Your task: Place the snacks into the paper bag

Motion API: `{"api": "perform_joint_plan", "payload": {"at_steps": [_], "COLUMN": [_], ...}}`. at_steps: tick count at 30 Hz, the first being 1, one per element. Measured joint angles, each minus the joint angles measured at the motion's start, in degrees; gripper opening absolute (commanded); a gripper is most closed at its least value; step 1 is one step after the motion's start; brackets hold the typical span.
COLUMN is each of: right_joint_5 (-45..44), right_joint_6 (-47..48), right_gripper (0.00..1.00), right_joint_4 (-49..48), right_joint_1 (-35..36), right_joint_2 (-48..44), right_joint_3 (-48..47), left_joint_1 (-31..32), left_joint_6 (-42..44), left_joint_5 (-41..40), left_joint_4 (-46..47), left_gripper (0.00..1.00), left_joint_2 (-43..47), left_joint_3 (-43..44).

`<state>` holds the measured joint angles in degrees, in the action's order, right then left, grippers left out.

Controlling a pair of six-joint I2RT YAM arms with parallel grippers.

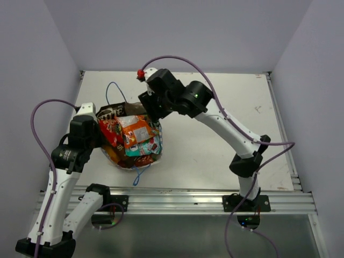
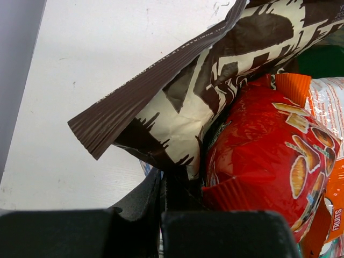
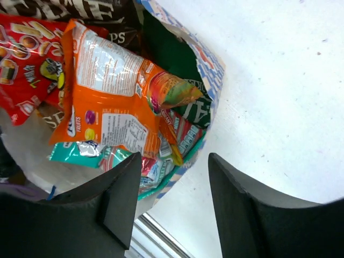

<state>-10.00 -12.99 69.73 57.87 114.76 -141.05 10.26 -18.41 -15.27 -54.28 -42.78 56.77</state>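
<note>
The white paper bag (image 1: 114,159) stands at the table's left, stuffed with snacks: a red packet (image 1: 111,131), an orange packet (image 1: 134,131) and a dark brown packet (image 1: 129,109) on top. My left gripper (image 1: 99,124) is at the bag's left rim, with its jaws closed on a thin strip of the bag's edge (image 2: 146,167). Just past it lie the dark brown packet (image 2: 215,70) and the red packet (image 2: 263,156). My right gripper (image 1: 153,115) hangs open and empty (image 3: 174,157) over the bag's right rim (image 3: 212,70). Below it are the orange (image 3: 107,97), teal (image 3: 75,153) and green (image 3: 166,54) packets.
A blue string handle (image 1: 113,91) loops behind the bag and another (image 1: 138,174) hangs at its front. A metal rail (image 1: 177,199) runs along the table's near edge. Walls close in the left, back and right. White tabletop (image 1: 226,97) lies to the bag's right.
</note>
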Motion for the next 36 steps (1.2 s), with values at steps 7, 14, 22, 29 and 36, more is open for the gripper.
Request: {"api": "perform_joint_plan", "payload": {"at_steps": [7, 14, 22, 29, 36], "right_joint_5": [-1.0, 0.6, 0.7, 0.0, -4.3], "right_joint_6": [-2.2, -2.6, -2.6, -2.6, -2.0], "right_gripper": [0.39, 0.39, 0.30, 0.00, 0.00], "right_joint_4": [-0.9, -3.2, -6.6, -8.9, 1.0], "right_joint_1": [0.0, 0.0, -0.2, -0.9, -1.0], "right_joint_2": [-8.3, -3.5, -3.0, -3.0, -1.5], "right_joint_3": [12.3, 20.1, 22.8, 26.4, 13.9], "left_joint_1": [0.0, 0.0, 0.0, 0.0, 0.0], "left_joint_6": [0.0, 0.0, 0.0, 0.0, 0.0], "left_joint_5": [0.2, 0.3, 0.3, 0.9, 3.7], "left_joint_4": [0.1, 0.1, 0.0, 0.0, -3.4], "left_gripper": [0.00, 0.00, 0.00, 0.00, 0.00], "left_joint_2": [-0.2, -0.1, -0.1, 0.9, 1.6], "left_joint_3": [0.0, 0.0, 0.0, -0.3, 1.5]}}
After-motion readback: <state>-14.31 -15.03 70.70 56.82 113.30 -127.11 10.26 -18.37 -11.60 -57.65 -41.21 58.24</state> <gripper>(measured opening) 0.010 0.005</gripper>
